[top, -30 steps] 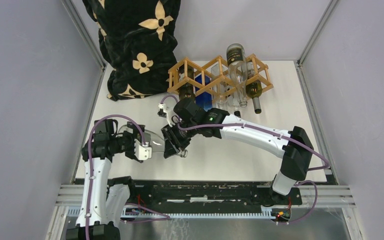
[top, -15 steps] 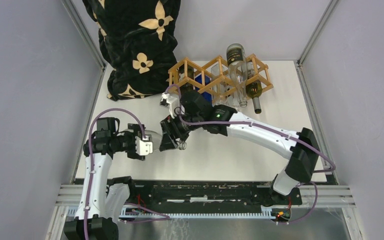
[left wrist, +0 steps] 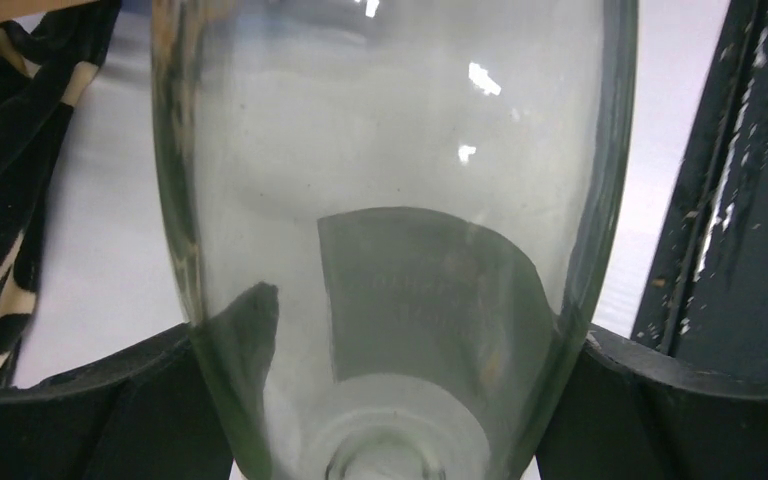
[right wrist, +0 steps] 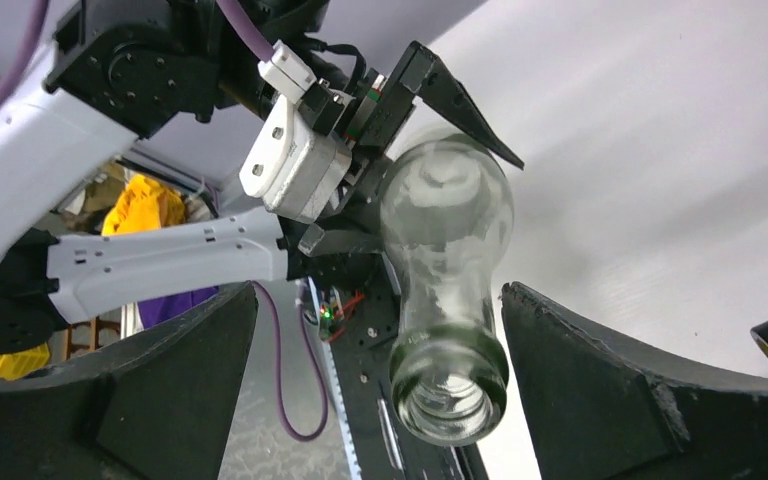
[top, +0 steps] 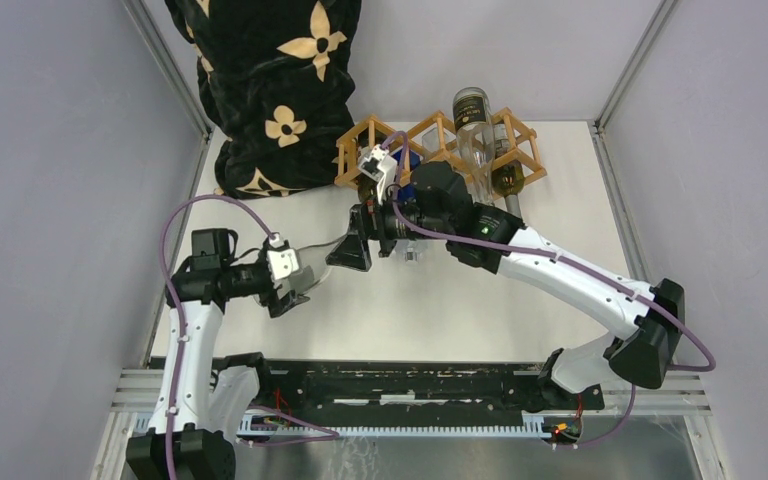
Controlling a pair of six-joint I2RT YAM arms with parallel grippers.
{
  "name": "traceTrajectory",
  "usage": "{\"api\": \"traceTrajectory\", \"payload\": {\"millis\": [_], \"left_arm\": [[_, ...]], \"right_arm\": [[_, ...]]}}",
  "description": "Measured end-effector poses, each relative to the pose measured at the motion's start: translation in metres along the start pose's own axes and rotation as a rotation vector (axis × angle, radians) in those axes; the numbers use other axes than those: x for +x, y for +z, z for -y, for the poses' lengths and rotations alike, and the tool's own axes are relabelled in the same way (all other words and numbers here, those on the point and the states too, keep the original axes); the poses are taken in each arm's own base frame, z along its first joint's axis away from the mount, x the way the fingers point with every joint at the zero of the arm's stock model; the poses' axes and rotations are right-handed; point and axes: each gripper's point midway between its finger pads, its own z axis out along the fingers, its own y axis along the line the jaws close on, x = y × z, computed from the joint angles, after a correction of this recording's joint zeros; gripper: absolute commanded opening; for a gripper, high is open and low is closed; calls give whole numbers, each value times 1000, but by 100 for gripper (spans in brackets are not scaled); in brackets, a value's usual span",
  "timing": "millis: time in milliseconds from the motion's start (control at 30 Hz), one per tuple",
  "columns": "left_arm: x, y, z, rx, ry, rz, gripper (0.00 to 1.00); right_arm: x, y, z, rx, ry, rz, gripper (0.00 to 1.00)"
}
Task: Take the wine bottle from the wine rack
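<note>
Gripping clear wine bottle by base end w/ L gripper, jaws clamped, above bench, off wine rack at far edge. R gripper jaws spread wide astride neck, prob not touching

Left end effector closed in a grip; right end effector spread wide, facing it

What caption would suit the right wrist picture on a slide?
Left tool grips a clear bottle by its body, neck pointing between the open fingers of the right tool.
</note>
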Motion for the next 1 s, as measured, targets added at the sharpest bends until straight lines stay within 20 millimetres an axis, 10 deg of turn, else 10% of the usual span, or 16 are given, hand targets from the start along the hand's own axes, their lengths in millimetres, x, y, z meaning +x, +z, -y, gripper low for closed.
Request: {"api": "traceTrajectory", "payload": {"millis": [467, 867, 900, 967, 1000], "left_arm": [[-51, -6, -1, 34, -182, 175, 2], [-52, -7, 2, 41, -244, 176, 4], [-52, -7, 2, 40, -245, 176, 21], [-52, -7, 2, 40, -258, 174, 95], [-52, -7, 2, 39, -263, 171, 99]], "right_arm": [[-25, 10, 0, 33, 77, 180, 91], [-42, 29, 9, 154, 47, 279, 43], [-44, 30, 9, 161, 41, 283, 36], [-47, 31, 13, 191, 17, 288, 19], [-48, 32, 14, 203, 10, 286, 10]]}}
